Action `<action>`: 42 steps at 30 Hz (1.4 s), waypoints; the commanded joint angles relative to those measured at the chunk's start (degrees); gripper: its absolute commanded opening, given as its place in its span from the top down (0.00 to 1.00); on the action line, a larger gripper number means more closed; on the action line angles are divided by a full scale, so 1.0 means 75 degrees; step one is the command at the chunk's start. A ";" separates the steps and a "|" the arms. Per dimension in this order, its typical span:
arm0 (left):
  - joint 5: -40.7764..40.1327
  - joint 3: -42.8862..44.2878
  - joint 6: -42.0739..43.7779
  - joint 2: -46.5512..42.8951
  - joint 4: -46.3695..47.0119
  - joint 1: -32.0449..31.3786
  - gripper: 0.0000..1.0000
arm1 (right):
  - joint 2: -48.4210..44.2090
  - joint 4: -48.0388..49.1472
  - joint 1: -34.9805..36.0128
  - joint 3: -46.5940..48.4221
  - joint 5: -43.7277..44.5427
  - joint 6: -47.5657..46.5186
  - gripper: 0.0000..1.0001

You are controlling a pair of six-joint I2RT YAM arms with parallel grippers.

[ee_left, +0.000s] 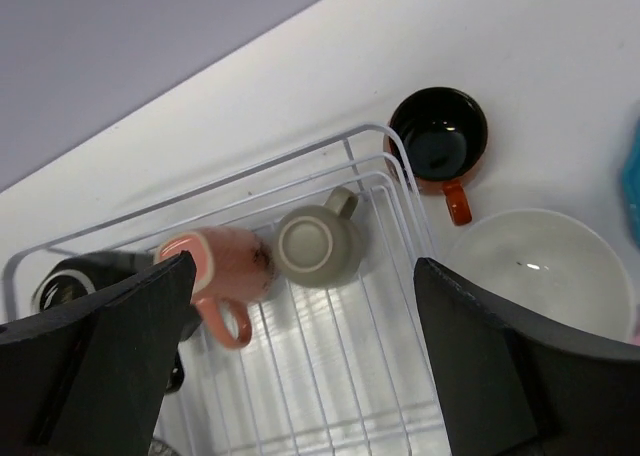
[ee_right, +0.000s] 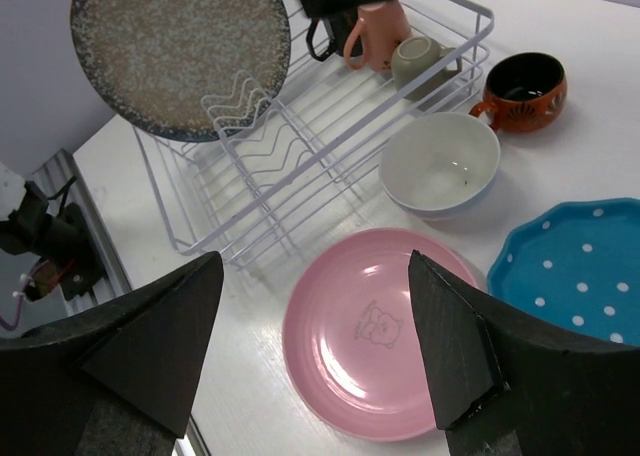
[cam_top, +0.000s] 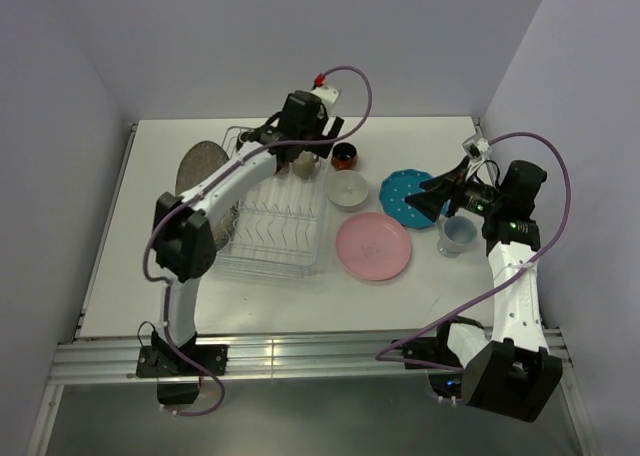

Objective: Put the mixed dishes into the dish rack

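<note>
The wire dish rack [cam_top: 268,238] holds the grey speckled plate [cam_top: 200,164] upright at its left. My left gripper [cam_top: 300,148] hangs open and empty over the rack's far end [ee_left: 330,376]. Below it lie a pink mug [ee_left: 225,266], slightly blurred, an upturned grey-beige mug [ee_left: 318,246] and a half-hidden black mug [ee_left: 58,281]. Right of the rack stand a dark-red mug [cam_top: 345,157], a white bowl [cam_top: 348,189], a teal dotted plate [cam_top: 400,191], a pink plate [cam_top: 373,246] and a pale blue mug [cam_top: 457,235]. My right gripper [cam_top: 425,198] is open and empty above the teal plate.
The right wrist view shows the rack [ee_right: 300,146] with the grey plate [ee_right: 180,51], the bowl [ee_right: 440,164], the teal plate [ee_right: 580,266] and the dark-red mug [ee_right: 525,88]. Walls close in the table at the back and both sides.
</note>
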 commanded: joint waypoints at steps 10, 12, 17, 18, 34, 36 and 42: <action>0.2288 -0.6246 -0.1545 -0.5788 0.2531 0.0244 0.01 | 0.0014 -0.2614 -0.0178 0.0683 0.1761 -0.3342 0.18; 0.2476 -0.6932 -0.1569 -0.6249 0.2921 0.0280 0.01 | 0.0084 -0.3025 -0.0178 0.0835 0.2182 -0.3833 0.17; 0.3132 -0.6913 -0.1406 -0.6708 0.2585 0.0257 0.01 | 0.0389 -0.3367 -0.0190 0.0988 0.2699 -0.4410 0.15; 0.3226 -0.6888 -0.1359 -0.6719 0.2525 0.0257 0.01 | 0.0540 -0.3518 -0.0190 0.1081 0.2839 -0.4457 0.15; 0.3367 -0.7334 -0.1171 -0.7610 0.2548 0.0257 0.01 | 0.1584 -0.5055 -0.1092 0.1903 0.5102 -0.7151 0.21; 0.3415 -0.7310 -0.1194 -0.7610 0.2548 0.0257 0.01 | 0.1783 -0.5055 -0.1220 0.1820 0.5335 -0.7434 0.23; 0.3391 -0.7345 -0.1159 -0.7704 0.2548 0.0257 0.01 | 0.2744 -0.5008 -0.1315 0.1843 0.5723 -0.7528 0.33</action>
